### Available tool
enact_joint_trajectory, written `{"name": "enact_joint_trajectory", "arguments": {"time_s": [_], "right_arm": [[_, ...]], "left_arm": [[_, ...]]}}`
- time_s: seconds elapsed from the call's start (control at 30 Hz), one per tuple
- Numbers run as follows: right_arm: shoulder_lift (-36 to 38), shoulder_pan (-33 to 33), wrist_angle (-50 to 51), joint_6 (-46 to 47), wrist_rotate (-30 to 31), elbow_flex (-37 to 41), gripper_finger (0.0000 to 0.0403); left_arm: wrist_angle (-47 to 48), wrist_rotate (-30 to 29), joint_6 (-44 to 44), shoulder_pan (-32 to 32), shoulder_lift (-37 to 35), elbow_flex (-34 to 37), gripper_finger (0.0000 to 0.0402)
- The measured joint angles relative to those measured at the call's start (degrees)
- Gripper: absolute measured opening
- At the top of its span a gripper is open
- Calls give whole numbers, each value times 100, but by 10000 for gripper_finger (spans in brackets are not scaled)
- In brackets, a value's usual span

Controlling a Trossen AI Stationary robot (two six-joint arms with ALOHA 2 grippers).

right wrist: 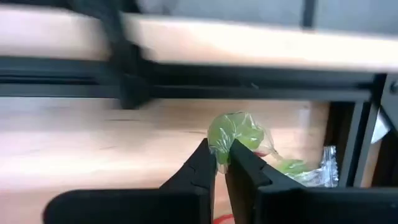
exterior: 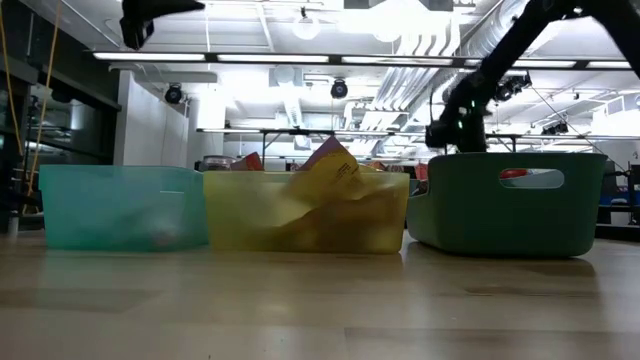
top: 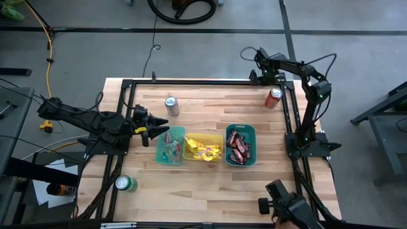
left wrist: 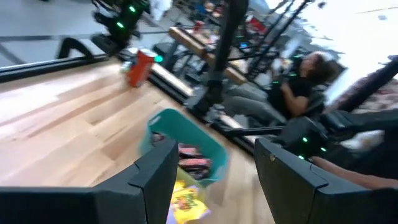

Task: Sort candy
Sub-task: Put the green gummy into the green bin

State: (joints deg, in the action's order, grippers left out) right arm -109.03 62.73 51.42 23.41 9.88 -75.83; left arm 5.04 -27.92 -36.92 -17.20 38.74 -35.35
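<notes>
Three bins stand in a row mid-table. The teal bin [top: 170,145] holds tiny mixed-colour pieces [top: 169,151], the yellow bin [top: 203,147] holds yellow packets [top: 205,152], and the green bin [top: 240,130] holds brown-and-red bars [top: 238,146]. My left gripper [top: 162,129] hovers open beside the teal bin's left end; its wrist view [left wrist: 214,152] looks over the green bin [left wrist: 186,134]. My right gripper [top: 249,56] reaches over the table's far side and is shut on a green candy in clear wrap [right wrist: 239,134]. My right gripper pinches the green clear-wrapped candy between its two fingertips, at the wrap's edge [right wrist: 221,154]. The candy's bulk stands just beyond the fingertips. More crinkled clear wrap with green [right wrist: 305,171] trails off to one side. What it rests on cannot be told.
A silver can [top: 172,105] stands far of the bins, a red can [top: 273,97] at the far right corner, a green can [top: 126,184] near the left front. Black frame rails [top: 203,81] border the table. A person [left wrist: 298,87] sits beyond the table.
</notes>
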Motion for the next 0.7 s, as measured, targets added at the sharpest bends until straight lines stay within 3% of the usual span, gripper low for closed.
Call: {"name": "enact_joint_trajectory", "arguments": {"time_s": [0.17, 0.37, 0.5, 0.7], "right_arm": [[667, -308, -125, -384, -684, -345, 6], [1601, -1296, -1234, -569, -2386, -512, 5], [1865, -2497, -1895, -557, -2541, -512, 4], [1453, -4468, -3142, -637, -2504, -510, 3]], "left_arm": [[-11, 47, 3, 1, -378, 0, 200], [-13, 25, 104, 1, -505, -2, 200], [-15, 31, 220, 1, -487, -2, 200], [-13, 23, 449, 3, -481, -2, 200]]}}
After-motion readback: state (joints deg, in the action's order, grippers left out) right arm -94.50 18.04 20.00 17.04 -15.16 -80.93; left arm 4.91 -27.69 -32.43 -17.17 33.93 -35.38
